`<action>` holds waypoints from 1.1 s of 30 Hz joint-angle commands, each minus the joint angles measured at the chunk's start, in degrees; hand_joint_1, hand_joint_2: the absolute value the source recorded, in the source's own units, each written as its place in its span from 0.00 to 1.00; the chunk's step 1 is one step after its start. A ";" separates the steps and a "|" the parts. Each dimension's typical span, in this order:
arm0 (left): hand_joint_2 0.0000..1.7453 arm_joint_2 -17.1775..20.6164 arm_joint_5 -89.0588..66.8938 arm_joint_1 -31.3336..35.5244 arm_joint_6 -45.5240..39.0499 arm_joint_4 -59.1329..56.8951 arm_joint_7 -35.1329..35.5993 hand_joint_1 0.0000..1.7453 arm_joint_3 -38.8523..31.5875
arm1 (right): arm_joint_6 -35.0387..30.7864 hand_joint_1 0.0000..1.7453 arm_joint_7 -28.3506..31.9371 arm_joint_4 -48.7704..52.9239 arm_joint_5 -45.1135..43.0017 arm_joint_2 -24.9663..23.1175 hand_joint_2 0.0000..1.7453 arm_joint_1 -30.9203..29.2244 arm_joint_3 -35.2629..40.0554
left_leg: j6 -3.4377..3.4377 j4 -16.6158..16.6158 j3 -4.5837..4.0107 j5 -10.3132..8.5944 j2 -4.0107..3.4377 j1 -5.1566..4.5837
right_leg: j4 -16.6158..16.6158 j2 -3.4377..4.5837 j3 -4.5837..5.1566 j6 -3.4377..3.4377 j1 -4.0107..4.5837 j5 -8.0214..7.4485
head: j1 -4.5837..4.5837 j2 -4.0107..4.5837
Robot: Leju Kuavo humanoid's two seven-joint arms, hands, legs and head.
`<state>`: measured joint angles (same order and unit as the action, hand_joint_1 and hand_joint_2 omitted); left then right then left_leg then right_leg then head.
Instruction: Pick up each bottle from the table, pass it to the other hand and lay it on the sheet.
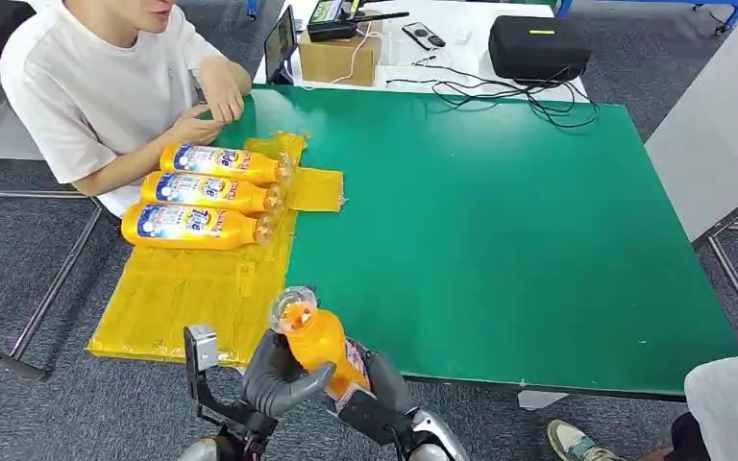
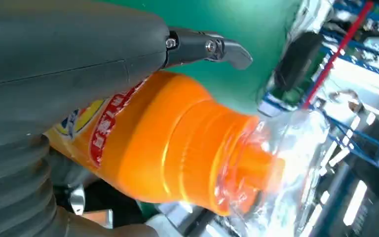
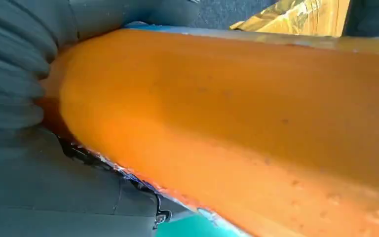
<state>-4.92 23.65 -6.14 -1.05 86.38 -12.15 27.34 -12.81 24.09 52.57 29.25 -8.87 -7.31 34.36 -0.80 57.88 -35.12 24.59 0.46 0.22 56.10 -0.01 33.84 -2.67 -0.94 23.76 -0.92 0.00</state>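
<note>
Item held: one orange bottle [image 1: 319,344], clear cap [image 1: 293,307] uppermost and tilted away from me, at the near edge of the green table [image 1: 500,221], just beside the near right corner of the yellow sheet [image 1: 192,288].

My left hand [image 1: 274,375]: wrapped around the bottle's body from the left, thick grey thumb across its front; in the left wrist view a dark finger [image 2: 207,48] reaches over the bottle's shoulder [image 2: 177,133] and the label sits under my palm. Gripping.

My right hand [image 1: 380,384]: against the bottle's right side and lower part, below the label. In the right wrist view the orange wall of the bottle [image 3: 237,123] lies pressed along my grey palm [image 3: 39,163]. Fingers closed on it too, so both hands hold the same bottle.

On the sheet, far end: three more orange bottles, lying flat side by side, caps pointing right. Far one [image 1: 223,161], middle one [image 1: 209,190], near one [image 1: 192,225]; neighbours touching or nearly so.

Person in a white shirt [image 1: 86,86]: seated at the far left corner of the table, hands [image 1: 207,110] just beyond the far bottle.

Beyond the green table: cardboard box [image 1: 338,58], black case [image 1: 538,46], loose black cables [image 1: 528,96].

Right edge: a shoe [image 1: 577,442] on the carpet.
</note>
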 commanded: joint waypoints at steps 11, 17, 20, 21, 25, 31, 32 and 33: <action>1.00 1.37 -10.00 5.19 -2.65 -10.00 -4.57 0.00 6.72 | 5.72 1.00 3.24 0.09 -6.07 -0.68 1.00 -3.75 5.89 | 0.01 -0.02 0.12 -0.21 -0.02 -0.01 | -0.01 0.00 -0.10 0.24 0.01 -0.16 | 0.02 0.00; 1.00 1.50 -14.28 5.13 -4.49 -9.94 -5.45 0.00 7.37 | 6.93 1.00 1.62 2.78 -6.76 0.32 1.00 -3.73 6.93 | 0.05 -0.01 0.29 -0.08 -0.03 0.03 | -0.02 -0.02 -0.29 0.25 0.06 -0.06 | 0.02 0.00; 1.00 0.35 -11.52 4.67 -3.49 -10.34 -4.63 0.00 5.46 | 6.42 1.00 -0.38 2.86 -6.24 0.54 1.00 -4.21 7.47 | 0.03 -0.02 0.14 -0.16 -0.11 0.01 | -0.02 0.09 -0.12 0.18 0.03 -0.16 | 0.00 0.00; 1.00 0.25 -10.24 4.65 -2.72 -10.38 -4.25 0.00 5.15 | 6.28 1.00 -0.45 2.69 -6.27 0.60 1.00 -4.30 7.59 | 0.01 -0.04 0.03 -0.23 -0.05 -0.02 | -0.02 0.04 -0.01 0.13 -0.01 -0.21 | 0.00 0.00; 1.00 -0.04 -7.14 4.68 -1.47 -10.76 -3.24 0.00 4.03 | 6.33 1.00 -0.20 2.14 -6.41 0.62 1.00 -4.26 7.89 | 0.04 -0.03 0.12 -0.17 -0.09 0.00 | -0.03 0.07 -0.11 0.18 0.02 -0.17 | 0.00 0.00; 1.00 -0.04 -7.14 4.68 -1.47 -10.76 -3.24 0.00 4.03 | 6.33 1.00 -0.20 2.14 -6.41 0.62 1.00 -4.26 7.89 | 0.03 -0.03 0.02 -0.20 -0.04 0.00 | -0.02 0.02 -0.01 0.17 0.02 -0.18 | -0.02 0.00; 1.00 -0.04 -7.14 4.68 -1.47 -10.76 -3.24 0.00 4.03 | 6.33 1.00 -0.20 2.14 -6.41 0.62 1.00 -4.26 7.89 | 0.06 0.00 0.24 -0.08 -0.10 0.03 | -0.01 0.05 -0.22 0.26 0.06 -0.08 | 0.02 0.00; 1.00 -0.27 -6.14 4.64 -0.79 -10.92 -3.08 0.47 3.83 | 6.55 1.00 -0.02 2.16 -6.45 0.68 1.00 -4.32 8.14 | 0.03 -0.01 0.01 -0.20 -0.01 0.01 | -0.02 -0.01 -0.02 0.17 0.03 -0.17 | 0.00 0.00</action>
<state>-3.87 16.22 -2.44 -3.50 79.43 -15.98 29.42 -7.26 23.96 54.77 22.56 -8.68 -9.40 38.36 -0.80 57.87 -35.27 24.32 0.48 0.22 56.09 -0.02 33.99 -2.59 -0.94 23.52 -0.92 0.00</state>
